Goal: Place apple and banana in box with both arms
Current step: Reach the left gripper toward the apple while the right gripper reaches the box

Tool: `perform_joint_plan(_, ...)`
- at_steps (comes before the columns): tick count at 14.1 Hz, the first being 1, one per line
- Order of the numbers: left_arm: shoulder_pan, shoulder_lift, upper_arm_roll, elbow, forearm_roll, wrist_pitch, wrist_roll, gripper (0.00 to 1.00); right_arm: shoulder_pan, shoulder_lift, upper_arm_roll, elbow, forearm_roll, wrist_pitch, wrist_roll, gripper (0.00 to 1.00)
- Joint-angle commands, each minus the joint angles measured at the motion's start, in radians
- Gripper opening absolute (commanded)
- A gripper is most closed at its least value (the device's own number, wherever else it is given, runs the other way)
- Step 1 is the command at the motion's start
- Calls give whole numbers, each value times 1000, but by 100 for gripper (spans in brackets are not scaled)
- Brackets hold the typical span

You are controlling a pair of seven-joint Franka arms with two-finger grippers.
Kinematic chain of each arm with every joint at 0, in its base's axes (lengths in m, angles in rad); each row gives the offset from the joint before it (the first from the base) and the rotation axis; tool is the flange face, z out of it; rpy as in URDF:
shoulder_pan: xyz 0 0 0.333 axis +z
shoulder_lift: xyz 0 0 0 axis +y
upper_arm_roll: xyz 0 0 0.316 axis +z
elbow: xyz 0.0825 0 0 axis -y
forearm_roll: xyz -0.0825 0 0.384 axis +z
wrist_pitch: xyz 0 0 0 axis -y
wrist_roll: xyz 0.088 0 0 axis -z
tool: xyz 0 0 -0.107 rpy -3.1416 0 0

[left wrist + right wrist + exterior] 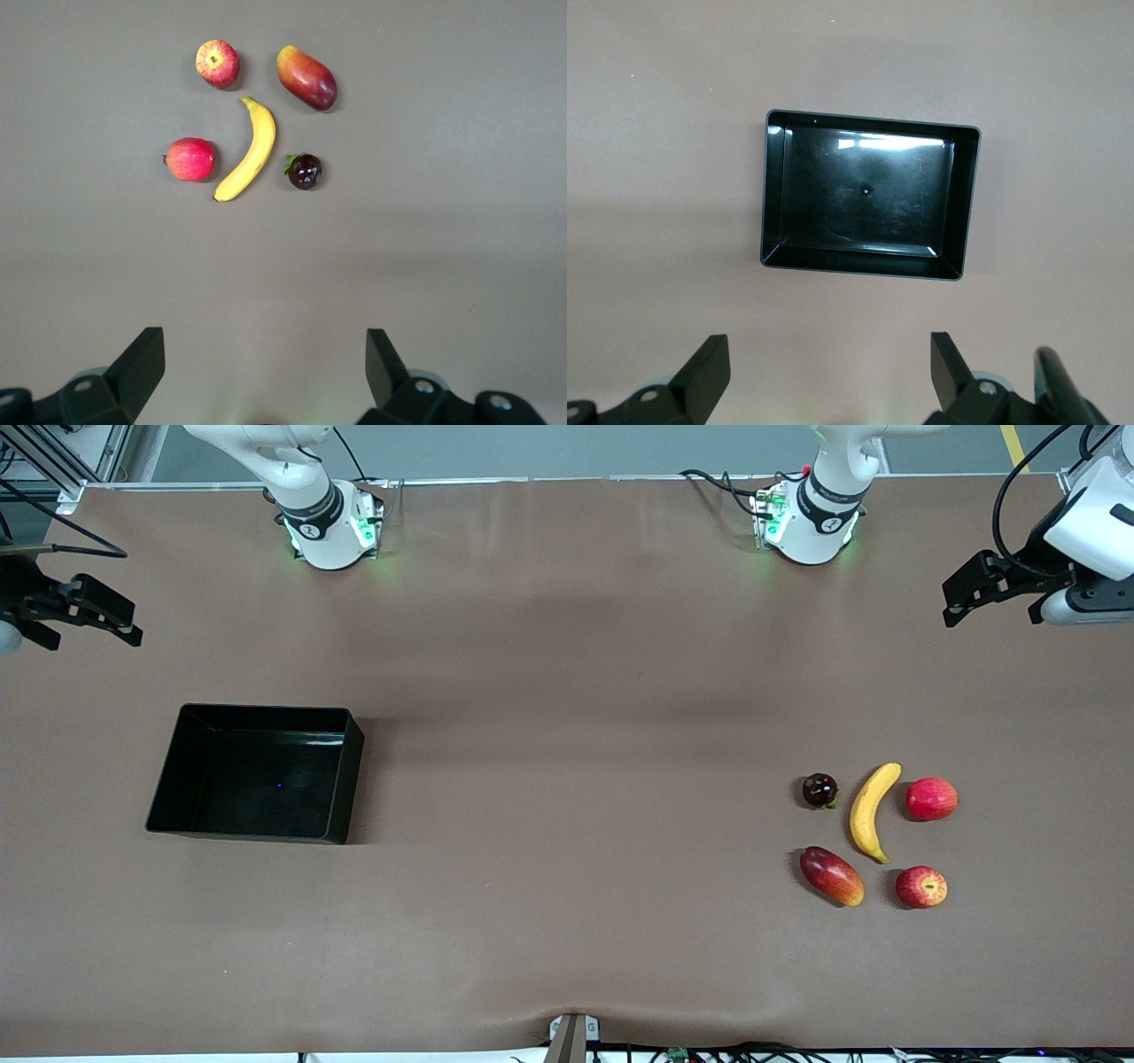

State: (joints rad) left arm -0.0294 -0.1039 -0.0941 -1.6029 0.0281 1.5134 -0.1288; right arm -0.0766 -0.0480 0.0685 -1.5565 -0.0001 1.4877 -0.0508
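The apple (921, 887) with a yellowish stem patch lies at the left arm's end of the table, nearest the front camera; it also shows in the left wrist view (217, 64). The yellow banana (873, 810) lies among the fruits, seen too in the left wrist view (250, 150). The black box (352, 779) stands empty toward the right arm's end and shows in the right wrist view (772, 195). My left gripper (988, 607) hangs open and empty at its table end (264, 354). My right gripper (133, 625) hangs open and empty at its table end (830, 354).
A plain pinkish-red pomegranate (931, 798), a red-and-yellow mango (831, 875) and a small dark round fruit (819, 790) lie around the banana. The brown table between the box and the fruits is bare.
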Motion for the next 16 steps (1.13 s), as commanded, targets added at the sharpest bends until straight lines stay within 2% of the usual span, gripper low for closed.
perform_joint_plan(1, 3, 10, -6, 37, 21, -25, 8, 100, -14, -3, 8, 1, 6, -6, -11, 100)
perform_joint_plan(4, 5, 13, -3, 53, 21, -25, 11, 100, -17, 7, 8, 3, 6, -3, -12, 100)
perform_joint_plan(9, 20, 117, 5, 69, 19, -10, 5, 100, -26, 28, 8, 15, 2, 9, -12, 100)
perform_joint_plan(13, 20, 243, 8, 63, 25, 120, 6, 100, -51, 101, 7, 24, -12, 78, -11, 100)
perform_joint_plan(16, 34, 340, 5, 55, 105, 255, 12, 100, -89, 158, 7, 26, -9, 135, -17, 100)
